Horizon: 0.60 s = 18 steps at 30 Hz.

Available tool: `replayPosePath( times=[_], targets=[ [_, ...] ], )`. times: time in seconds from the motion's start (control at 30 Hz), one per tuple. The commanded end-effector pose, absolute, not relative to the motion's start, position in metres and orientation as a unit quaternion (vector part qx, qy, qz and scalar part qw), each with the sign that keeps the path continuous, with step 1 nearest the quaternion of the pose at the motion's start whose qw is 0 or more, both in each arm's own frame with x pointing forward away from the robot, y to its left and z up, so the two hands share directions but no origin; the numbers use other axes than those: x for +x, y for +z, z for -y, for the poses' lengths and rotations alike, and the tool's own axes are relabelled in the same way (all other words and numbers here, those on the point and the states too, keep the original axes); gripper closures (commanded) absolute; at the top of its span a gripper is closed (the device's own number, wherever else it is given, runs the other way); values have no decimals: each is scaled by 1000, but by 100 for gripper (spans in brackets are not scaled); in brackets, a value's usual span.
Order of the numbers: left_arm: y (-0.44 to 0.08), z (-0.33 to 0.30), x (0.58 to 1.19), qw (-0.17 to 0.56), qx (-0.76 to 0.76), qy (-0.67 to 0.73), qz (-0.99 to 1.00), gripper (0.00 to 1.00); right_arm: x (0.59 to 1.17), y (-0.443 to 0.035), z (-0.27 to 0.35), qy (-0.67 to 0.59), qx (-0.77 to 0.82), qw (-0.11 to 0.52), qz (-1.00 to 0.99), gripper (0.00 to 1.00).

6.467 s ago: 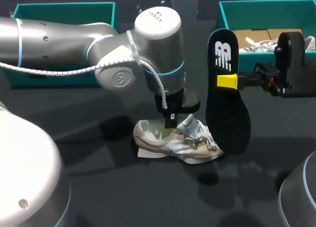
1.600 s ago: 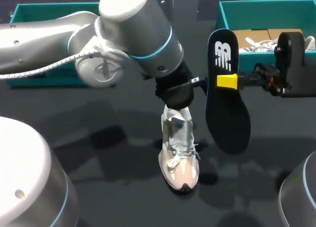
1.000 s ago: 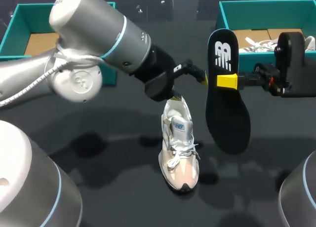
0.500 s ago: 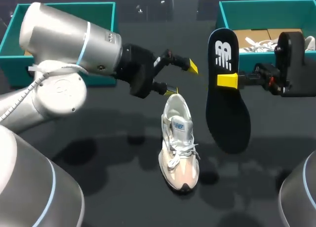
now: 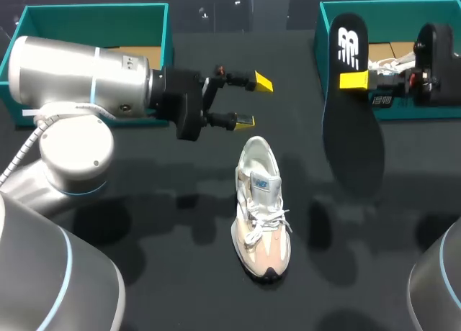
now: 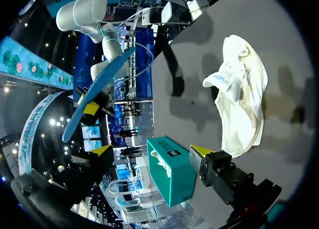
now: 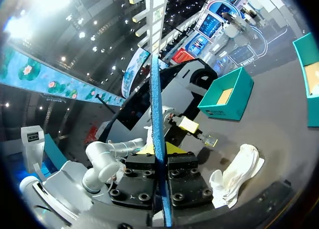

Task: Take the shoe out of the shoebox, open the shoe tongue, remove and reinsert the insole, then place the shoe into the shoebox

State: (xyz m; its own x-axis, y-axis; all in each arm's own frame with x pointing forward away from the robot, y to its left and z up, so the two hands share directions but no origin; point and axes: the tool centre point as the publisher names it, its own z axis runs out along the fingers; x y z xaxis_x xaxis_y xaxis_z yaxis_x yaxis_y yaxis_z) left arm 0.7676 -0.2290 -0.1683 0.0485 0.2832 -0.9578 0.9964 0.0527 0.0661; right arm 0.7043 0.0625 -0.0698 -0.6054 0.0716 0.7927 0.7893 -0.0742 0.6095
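The insole point(image 5: 354, 122), pinched in the right claw point(image 5: 353, 80), hangs far-right of the shoe point(image 5: 261, 205); the left claw point(image 5: 252, 101) is wide and empty.

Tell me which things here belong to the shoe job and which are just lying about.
Job: shoe, insole held in the right gripper, open left gripper, probably the right teal box.
Lying about: left teal box, white laced thing inside the right one.
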Motion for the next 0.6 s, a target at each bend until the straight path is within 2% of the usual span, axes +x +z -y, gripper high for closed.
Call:
replayPosePath(
  times=[0.03,0.6],
  targets=[
    [-169,228,770,465,560,-405,-553,0,748,-103,-54,-636,-338,323,614,100],
    [-169,229,774,469,551,-408,-557,0,758,-107,-57,-616,-359,335,616,100]
  ],
)
